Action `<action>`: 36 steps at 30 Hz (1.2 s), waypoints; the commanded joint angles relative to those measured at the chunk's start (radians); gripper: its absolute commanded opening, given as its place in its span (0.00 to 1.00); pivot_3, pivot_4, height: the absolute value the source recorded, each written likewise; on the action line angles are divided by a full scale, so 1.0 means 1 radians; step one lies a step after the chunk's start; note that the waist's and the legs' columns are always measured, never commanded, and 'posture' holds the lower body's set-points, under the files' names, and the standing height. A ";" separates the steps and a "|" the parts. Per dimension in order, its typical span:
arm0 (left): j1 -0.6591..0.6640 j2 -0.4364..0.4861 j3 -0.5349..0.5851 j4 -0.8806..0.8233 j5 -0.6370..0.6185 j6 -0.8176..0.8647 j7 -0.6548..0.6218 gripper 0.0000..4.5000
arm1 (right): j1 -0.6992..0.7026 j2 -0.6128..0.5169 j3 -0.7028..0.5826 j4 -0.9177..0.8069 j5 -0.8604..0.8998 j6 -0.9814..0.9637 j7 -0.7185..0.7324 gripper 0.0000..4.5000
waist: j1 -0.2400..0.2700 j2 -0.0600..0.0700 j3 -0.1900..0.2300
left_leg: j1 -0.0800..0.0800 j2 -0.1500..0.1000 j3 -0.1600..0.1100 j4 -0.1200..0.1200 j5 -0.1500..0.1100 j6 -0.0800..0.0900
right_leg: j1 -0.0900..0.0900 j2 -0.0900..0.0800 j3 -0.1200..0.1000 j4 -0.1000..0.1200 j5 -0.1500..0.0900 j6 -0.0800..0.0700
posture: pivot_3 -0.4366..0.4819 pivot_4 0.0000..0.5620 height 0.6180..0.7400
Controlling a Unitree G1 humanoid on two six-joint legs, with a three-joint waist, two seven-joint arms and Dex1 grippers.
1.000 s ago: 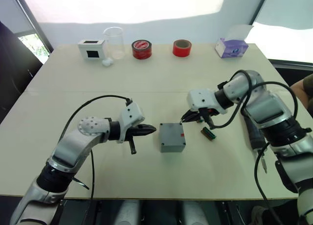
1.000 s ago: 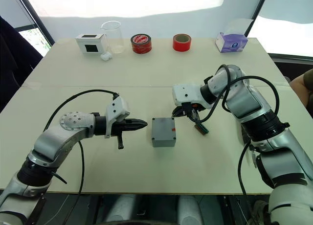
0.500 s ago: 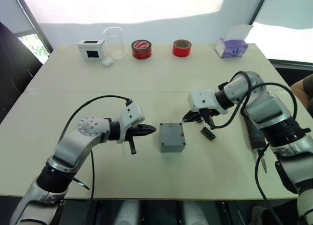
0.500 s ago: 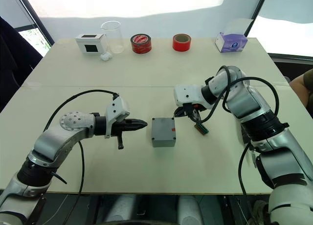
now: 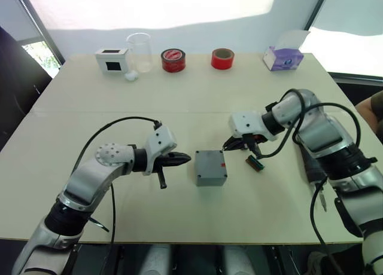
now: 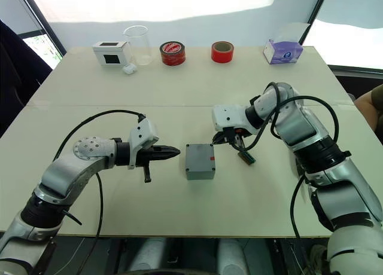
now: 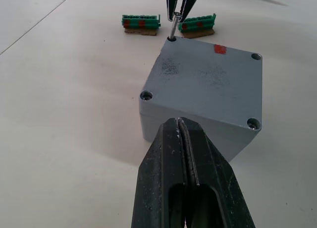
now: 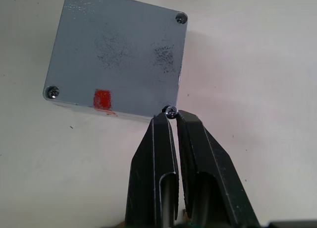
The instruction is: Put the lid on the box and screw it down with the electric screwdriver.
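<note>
Little has changed over the last second: our right gripper [image 8: 171, 116] still pinches a screw [image 8: 171, 110] at the far right corner hole of the lid [image 7: 205, 77], already seated on the box [image 5: 211, 174] mid-table. Left gripper [image 7: 182, 134] stays closed, empty. Screwdriver [image 5: 312, 165] lies untouched, far right.

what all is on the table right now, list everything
box: 1, grey, lid on, table centre
screw: 1, silver, in the right pincer at a box corner
terminal strips: 2, green, beside the box
electric screwdriver: 1, dark, right of the table
white box: 1, far left
beaker: 1, clear, far edge
tape rolls: 2, red, far edge
tissue box: 1, purple, far right
left pincer: shut, left of the box
right pincer: shut on the screw
</note>
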 commanded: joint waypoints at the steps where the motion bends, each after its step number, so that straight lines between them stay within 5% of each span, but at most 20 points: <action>1: 0.001 0.006 0.009 -0.032 0.001 -0.009 0.000 0.00 | 0.000 0.004 -0.011 -0.001 -0.006 -0.016 -0.005 0.00 | 0.000 0.000 0.000 | 0.000 0.000 0.000 0.000 0.000 0.000 | 0.000 0.000 0.000 0.000 0.000 0.000 | 0.48 0.27 1.00; 30: 0.004 -0.002 0.006 -0.030 0.003 -0.014 0.014 0.00 | -0.011 0.039 -0.008 0.050 -0.028 -0.042 0.000 0.00 | -0.005 0.000 0.000 | 0.000 0.000 0.000 0.000 0.000 0.000 | 0.000 0.000 0.000 0.000 0.000 0.000 | 0.48 0.27 1.00; 33: 0.005 -0.003 0.004 -0.029 0.004 -0.015 0.015 0.00 | -0.012 0.039 -0.009 0.049 -0.027 -0.039 0.003 0.17 | -0.005 0.000 0.000 | 0.000 0.000 0.000 0.000 0.000 0.000 | 0.000 0.000 0.000 0.000 0.000 0.000 | 0.48 0.27 1.00; 36: 0.005 -0.005 0.003 -0.029 0.004 -0.016 0.016 0.00 | -0.018 0.042 -0.014 0.050 -0.025 -0.033 -0.001 0.47 | -0.005 0.000 0.000 | 0.000 0.000 0.000 0.000 0.000 0.000 | 0.000 0.000 0.000 0.000 0.000 0.000 | 0.48 0.27 1.00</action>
